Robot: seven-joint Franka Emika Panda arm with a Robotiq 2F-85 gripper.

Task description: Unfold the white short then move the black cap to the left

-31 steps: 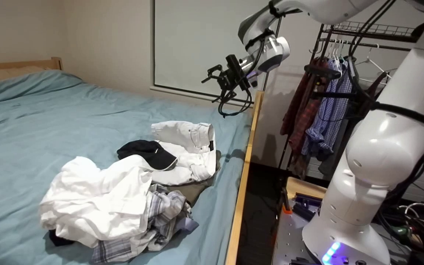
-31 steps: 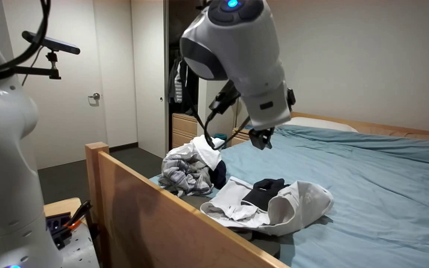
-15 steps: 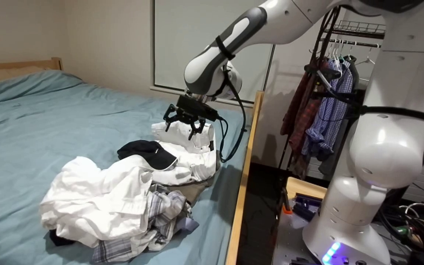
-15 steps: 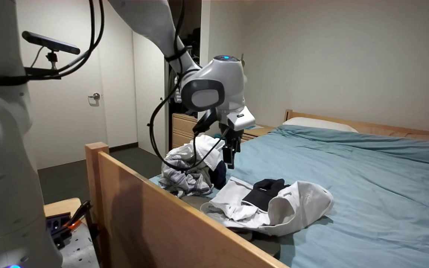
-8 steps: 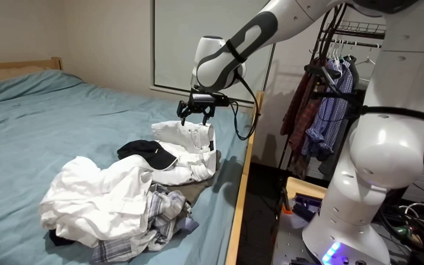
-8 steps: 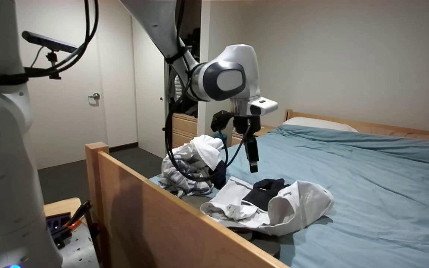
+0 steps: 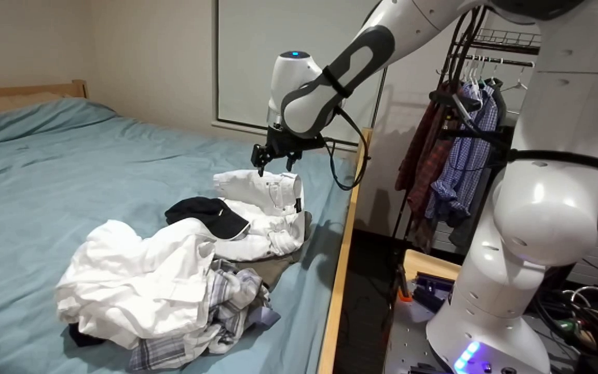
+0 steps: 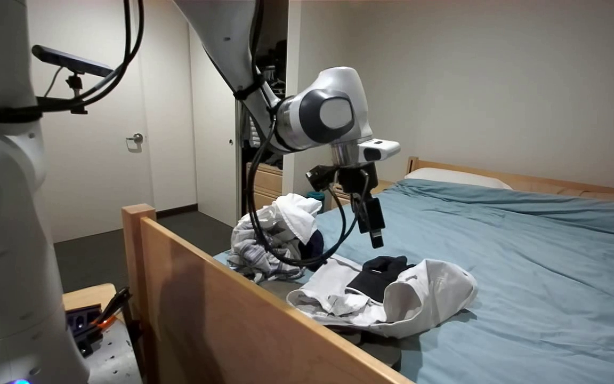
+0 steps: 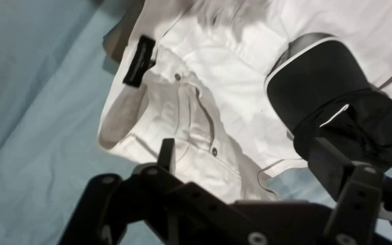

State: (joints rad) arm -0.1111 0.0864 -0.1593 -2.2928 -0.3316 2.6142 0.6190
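Observation:
The white shorts (image 7: 265,228) lie partly folded on the bed in both exterior views (image 8: 432,298). One leg is folded up over the rest, with the waistband standing open. The black cap (image 7: 208,215) rests on the shorts, brim on the white cloth; it also shows in an exterior view (image 8: 379,280) and on the right of the wrist view (image 9: 318,78). My gripper (image 7: 275,170) hangs above the folded part of the shorts, pointing down. In the wrist view my gripper (image 9: 242,148) is open, its fingers wide apart with nothing between them; the shorts (image 9: 243,88) lie below.
A heap of white cloth (image 7: 138,280) and plaid cloth (image 7: 236,291) lies beside the shorts. Brown-grey cloth (image 7: 268,270) lies under them. A wooden bed rail (image 7: 344,249) runs between the arm's base and the bed. A clothes rack (image 7: 465,104) stands behind the arm.
My arm has come down toward the shorts, and the gripper has turned to point downward. In the last half second it tilted slightly. The clothes have not moved.

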